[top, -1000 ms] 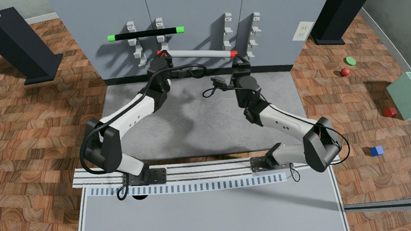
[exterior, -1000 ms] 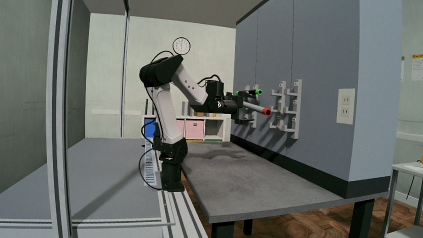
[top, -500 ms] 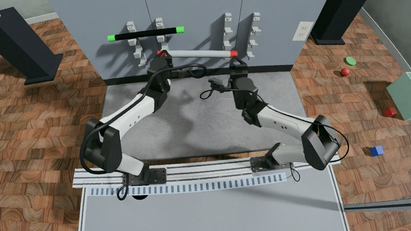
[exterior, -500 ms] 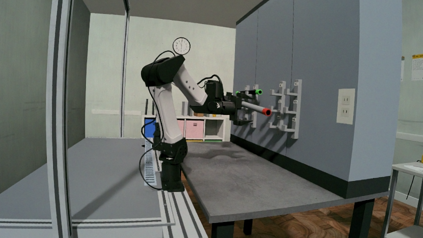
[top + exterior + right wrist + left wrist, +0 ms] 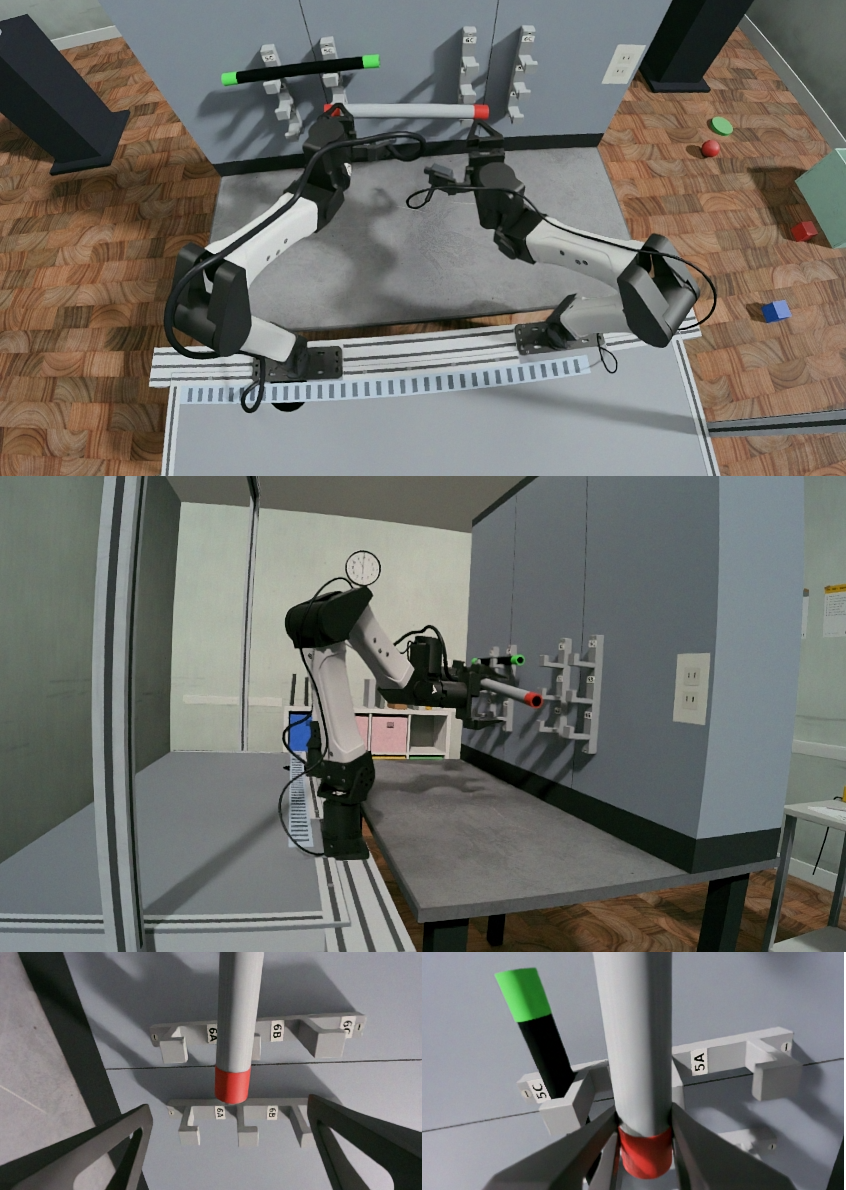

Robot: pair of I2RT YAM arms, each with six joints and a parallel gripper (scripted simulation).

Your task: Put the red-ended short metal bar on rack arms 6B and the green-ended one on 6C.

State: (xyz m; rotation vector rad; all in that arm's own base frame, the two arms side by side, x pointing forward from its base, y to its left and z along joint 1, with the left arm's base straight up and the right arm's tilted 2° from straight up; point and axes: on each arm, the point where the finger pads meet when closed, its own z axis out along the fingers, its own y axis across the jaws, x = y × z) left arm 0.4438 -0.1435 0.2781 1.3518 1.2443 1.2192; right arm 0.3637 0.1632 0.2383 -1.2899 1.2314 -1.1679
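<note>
My left gripper [image 5: 339, 108] [image 5: 645, 1111] is shut on the left end of the grey bar with red ends [image 5: 414, 110] [image 5: 508, 691] [image 5: 637, 1042] [image 5: 240, 1012], held roughly level in front of the wall, off the racks. My right gripper [image 5: 481, 123] [image 5: 225, 1107] is open; the bar's other red end shows between its spread fingers, not gripped. The black bar with green ends [image 5: 301, 68] [image 5: 502, 660] [image 5: 544, 1052] lies across the pair of 5C rack arms. Labels 6B [image 5: 277, 1030] and 6C [image 5: 347, 1025] show on the right rack; no bar rests on its arms.
The right rack's two uprights [image 5: 469, 31] [image 5: 527, 29] [image 5: 597, 695] stick out from the wall [image 5: 402, 41]. The left rack's lower arms [image 5: 283, 110] are just beside my left gripper. A grey table [image 5: 425, 248] [image 5: 502, 843] lies below both arms.
</note>
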